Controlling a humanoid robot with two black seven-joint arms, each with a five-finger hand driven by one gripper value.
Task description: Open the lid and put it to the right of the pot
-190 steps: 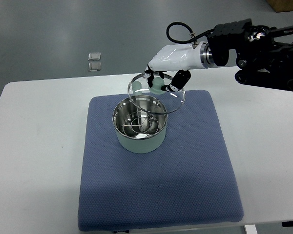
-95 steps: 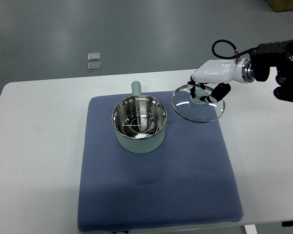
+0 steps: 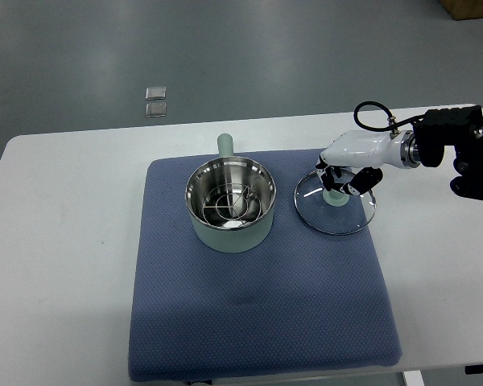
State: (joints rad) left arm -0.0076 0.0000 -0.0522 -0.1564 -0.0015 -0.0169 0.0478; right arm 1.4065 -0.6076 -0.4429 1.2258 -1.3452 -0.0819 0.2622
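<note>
A pale green pot (image 3: 229, 211) with a steel inside and a wire rack stands uncovered on the blue mat (image 3: 258, 322), its handle (image 3: 224, 145) pointing away. The glass lid (image 3: 336, 202) with its green knob lies low over the mat to the right of the pot. My right hand (image 3: 344, 178) reaches in from the right edge and is shut on the lid's knob. Whether the lid's rim rests fully on the mat I cannot tell. The left arm does not show.
The mat lies on a white table (image 3: 64, 241). Two small clear packets (image 3: 154, 100) lie on the grey floor beyond the table's far edge. A black cable (image 3: 369, 112) loops above my right wrist.
My right hand has carried the lid from above the pot's far rim to the right and down, to just over the mat beside the pot. The pot stayed put.
</note>
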